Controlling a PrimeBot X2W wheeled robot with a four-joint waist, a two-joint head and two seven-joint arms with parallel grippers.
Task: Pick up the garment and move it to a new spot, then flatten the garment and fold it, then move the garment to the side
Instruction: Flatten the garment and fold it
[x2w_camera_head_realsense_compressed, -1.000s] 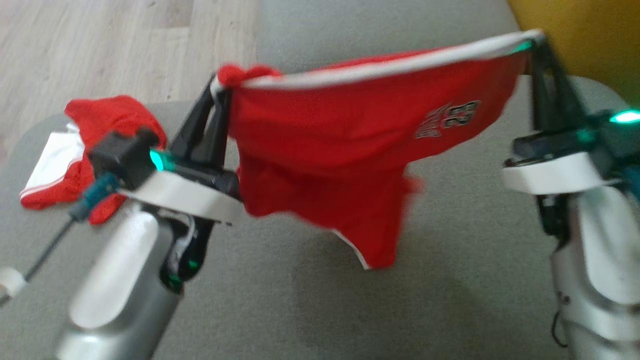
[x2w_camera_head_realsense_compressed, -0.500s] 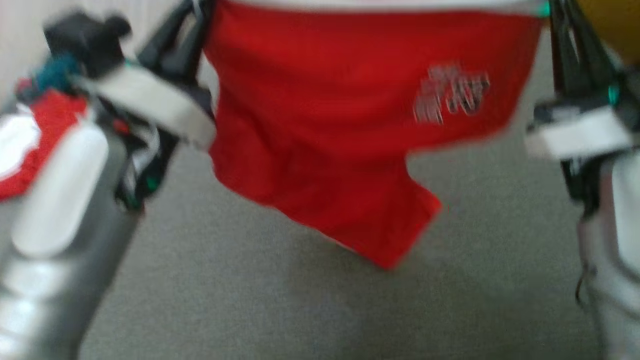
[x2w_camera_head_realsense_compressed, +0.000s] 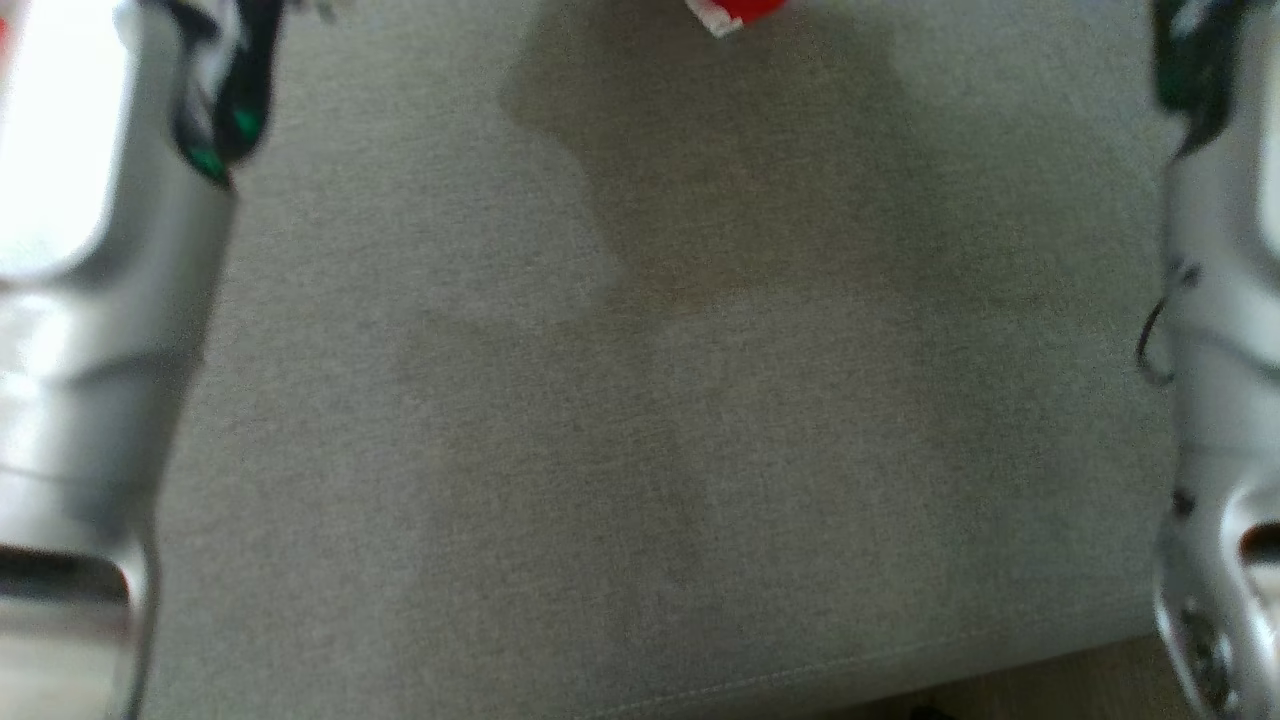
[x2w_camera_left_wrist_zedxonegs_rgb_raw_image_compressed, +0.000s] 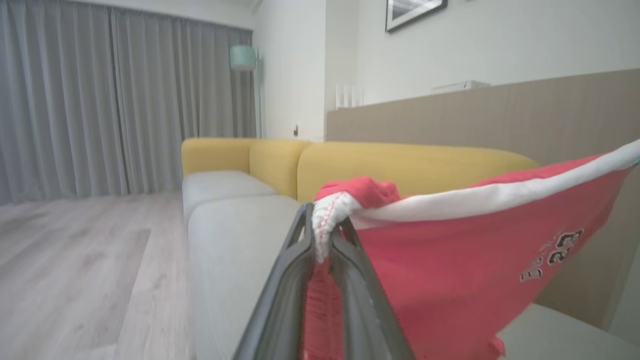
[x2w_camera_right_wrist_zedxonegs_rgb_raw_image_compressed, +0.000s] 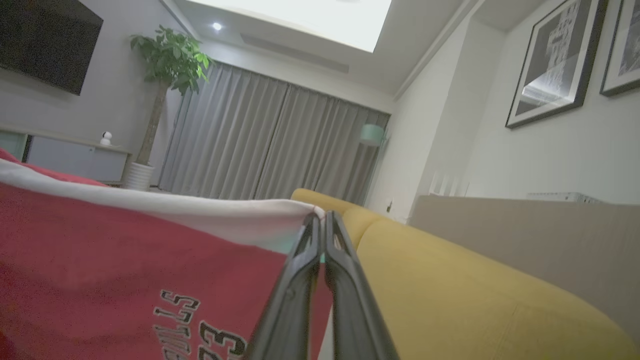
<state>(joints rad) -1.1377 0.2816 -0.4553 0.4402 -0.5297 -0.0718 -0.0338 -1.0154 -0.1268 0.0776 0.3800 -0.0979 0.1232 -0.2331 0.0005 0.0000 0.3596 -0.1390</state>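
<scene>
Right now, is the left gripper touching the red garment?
Touching. In the left wrist view the left gripper pinches the white-banded edge of the red garment, cloth bunched between its fingertips.

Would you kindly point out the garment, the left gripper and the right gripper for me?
garment (x2w_camera_left_wrist_zedxonegs_rgb_raw_image_compressed: 450, 260): left wrist view, red front panel.
left gripper (x2w_camera_left_wrist_zedxonegs_rgb_raw_image_compressed: 324, 225): left wrist view, between the fingertips, on the white band.
right gripper (x2w_camera_right_wrist_zedxonegs_rgb_raw_image_compressed: 322, 220): right wrist view, between the fingertips.

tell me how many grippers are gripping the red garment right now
2. The left gripper pinches the red garment at one end of its white band; the right gripper pinches the other end, so it hangs between them.
</scene>
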